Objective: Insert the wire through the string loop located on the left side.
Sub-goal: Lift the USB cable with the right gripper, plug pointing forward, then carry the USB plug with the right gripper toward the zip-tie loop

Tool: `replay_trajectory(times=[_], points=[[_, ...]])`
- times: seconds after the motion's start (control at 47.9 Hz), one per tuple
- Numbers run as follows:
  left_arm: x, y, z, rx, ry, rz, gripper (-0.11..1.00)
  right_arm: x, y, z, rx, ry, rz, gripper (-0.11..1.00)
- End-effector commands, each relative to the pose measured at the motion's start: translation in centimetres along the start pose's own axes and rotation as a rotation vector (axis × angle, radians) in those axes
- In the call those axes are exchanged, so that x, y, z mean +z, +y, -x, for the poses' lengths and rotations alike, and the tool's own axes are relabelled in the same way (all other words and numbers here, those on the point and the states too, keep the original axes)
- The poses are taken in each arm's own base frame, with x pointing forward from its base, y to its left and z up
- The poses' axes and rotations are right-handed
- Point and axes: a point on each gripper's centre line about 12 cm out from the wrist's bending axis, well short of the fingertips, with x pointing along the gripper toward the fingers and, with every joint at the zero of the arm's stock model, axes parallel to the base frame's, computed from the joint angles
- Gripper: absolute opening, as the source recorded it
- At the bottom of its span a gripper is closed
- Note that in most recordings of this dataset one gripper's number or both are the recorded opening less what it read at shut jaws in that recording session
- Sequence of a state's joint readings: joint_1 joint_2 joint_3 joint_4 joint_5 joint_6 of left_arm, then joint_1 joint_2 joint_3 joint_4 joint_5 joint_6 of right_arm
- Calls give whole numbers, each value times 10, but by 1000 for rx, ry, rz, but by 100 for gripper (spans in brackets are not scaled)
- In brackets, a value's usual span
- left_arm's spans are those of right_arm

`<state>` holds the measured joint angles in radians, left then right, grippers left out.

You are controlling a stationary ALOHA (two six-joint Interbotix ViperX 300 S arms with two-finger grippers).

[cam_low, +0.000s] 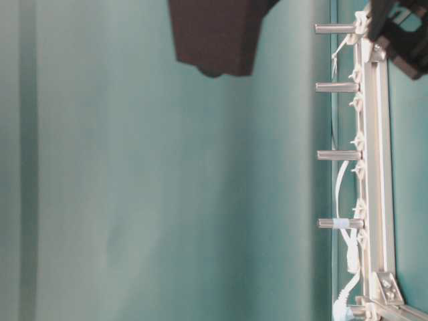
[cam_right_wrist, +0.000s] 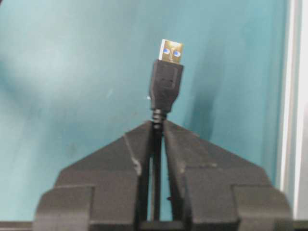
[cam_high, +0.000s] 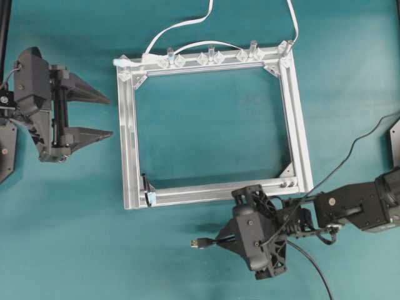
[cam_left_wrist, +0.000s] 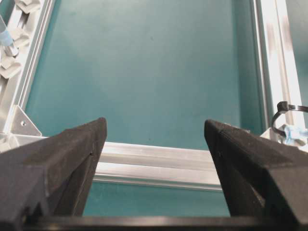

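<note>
The wire's black USB plug [cam_high: 199, 243] sticks out leftward from my right gripper [cam_high: 219, 239], which is shut on the wire just behind the plug, in front of the frame's near rail. In the right wrist view the plug [cam_right_wrist: 166, 79] with its metal tip stands just beyond the closed right gripper [cam_right_wrist: 157, 124]. The string loop [cam_high: 147, 186], thin and dark with a pale-blue tab, stands at the frame's near-left corner, left of and beyond the plug. My left gripper [cam_high: 110, 115] is open, left of the frame. The left wrist view puts the loop [cam_left_wrist: 284, 113] beyond the right-hand finger of the left gripper [cam_left_wrist: 155, 130].
A square aluminium frame [cam_high: 128, 144] lies on the teal table. Clear clips [cam_high: 209, 57] and upright posts [cam_low: 338, 155] line its far rail, where a white cable [cam_high: 181, 25] runs. Black cable [cam_high: 315, 265] trails off behind the right arm.
</note>
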<state>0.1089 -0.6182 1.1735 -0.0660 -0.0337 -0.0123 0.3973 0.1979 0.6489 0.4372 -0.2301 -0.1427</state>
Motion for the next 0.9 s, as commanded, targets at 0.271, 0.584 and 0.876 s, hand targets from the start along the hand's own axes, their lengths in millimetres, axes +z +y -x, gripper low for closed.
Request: replay_trajectory(times=[0.271, 0.584, 0.876], points=[[9, -3, 0, -10, -25, 3, 84, 16, 2, 10, 16, -29, 14, 10], [10, -6, 0, -22, -27, 18, 84, 17, -3, 10, 7, -30, 17, 10], [10, -8, 0, -30, -26, 14, 84, 22, -15, 9, -14, -39, 7, 10]])
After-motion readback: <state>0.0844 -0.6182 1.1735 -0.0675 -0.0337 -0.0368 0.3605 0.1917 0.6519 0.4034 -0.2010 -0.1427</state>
